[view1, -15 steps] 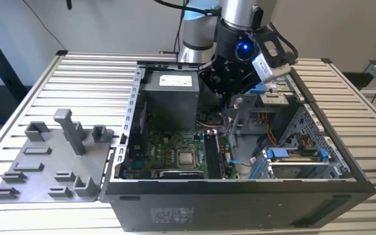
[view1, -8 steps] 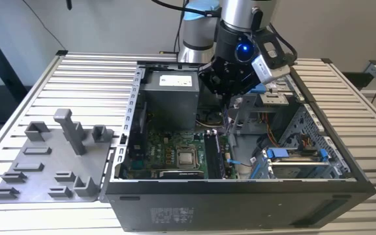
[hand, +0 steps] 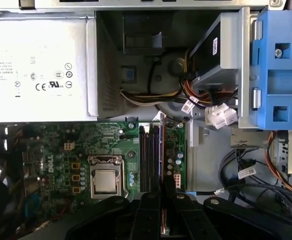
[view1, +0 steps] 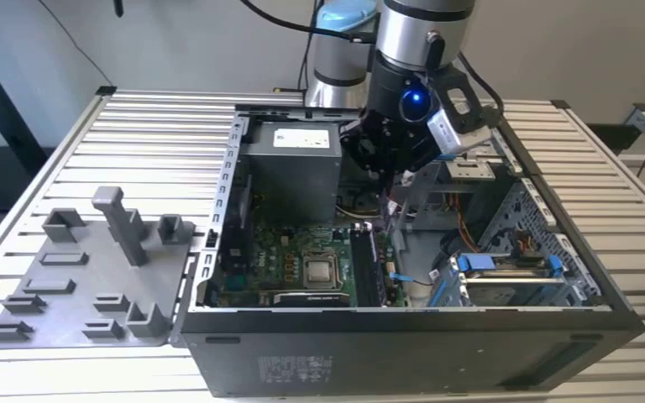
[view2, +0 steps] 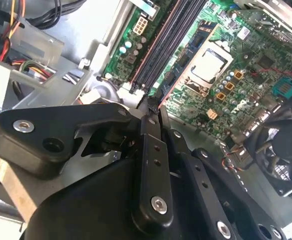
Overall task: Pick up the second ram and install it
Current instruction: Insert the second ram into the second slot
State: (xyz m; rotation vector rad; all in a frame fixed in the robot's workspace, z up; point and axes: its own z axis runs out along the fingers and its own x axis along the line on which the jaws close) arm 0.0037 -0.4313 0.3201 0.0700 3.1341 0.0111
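Exterior view, left to right: grey fixture tray (view1: 76, 285) on the slatted table (view1: 132, 151) at the left of the frame. Then the open PC case (view1: 412, 361) in the middle, with the power supply (view1: 289, 164) in its upper part and the motherboard (view1: 266, 269) below. Just right of the processor socket (view1: 320, 270), the memory slots (view1: 364, 264), running up and down the frame. Above their far end, upper middle of the frame, the gripper (view1: 385, 172), hanging inside the case. Blue drive cage (view1: 507, 264) further right.

Jaws drawn in narrow, pinched on a thin dark strip, pretty surely the second ram (hand: 161, 170). Seen edge-on in the first wrist view, poking out from between the fingertips (hand: 150, 200) and running parallel to the slots, close alongside them. Looks clear of the board and not down in any slot, as far as can be made out.

Reads like pick done and install half in hand: carrying the stick over and lining it up. Seating calls for getting the bottom edge square over a free slot, notch the right way round, then a straight, even push down. Any tilt means risking a jammed corner or a half-seated stick, so worth being fussy about alignment before pressing
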